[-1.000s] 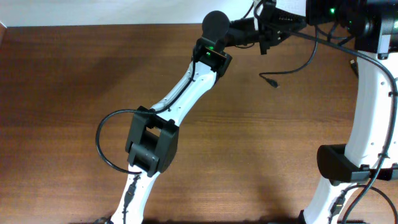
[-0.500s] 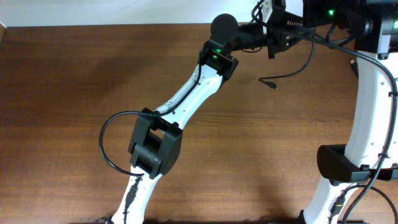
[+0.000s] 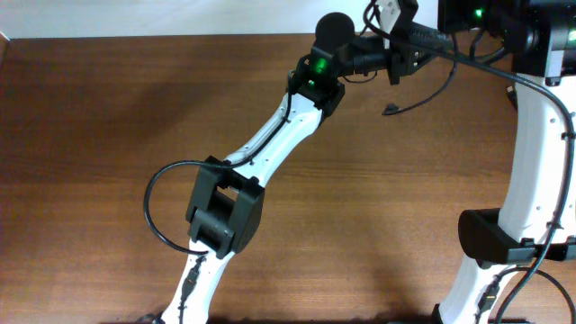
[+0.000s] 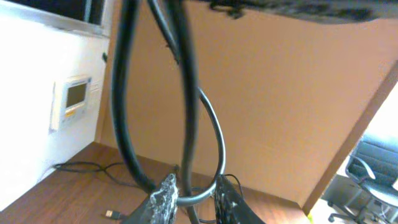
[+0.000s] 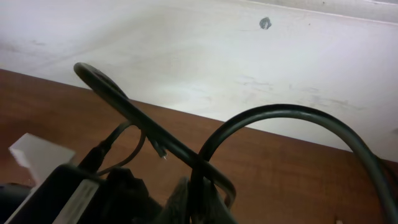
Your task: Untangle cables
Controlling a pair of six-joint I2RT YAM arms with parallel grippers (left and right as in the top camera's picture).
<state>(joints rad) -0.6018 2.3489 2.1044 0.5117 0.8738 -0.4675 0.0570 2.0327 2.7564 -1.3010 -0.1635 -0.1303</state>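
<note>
Left gripper (image 4: 194, 199) rightward, cables (image 4: 185, 93) between jaws

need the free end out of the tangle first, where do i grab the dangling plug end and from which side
Grip just behind the plug, coming from the near side. That end curves out alone there, while the rest of the cables bunch between the left gripper and the right gripper, probably leaving little room.
</note>
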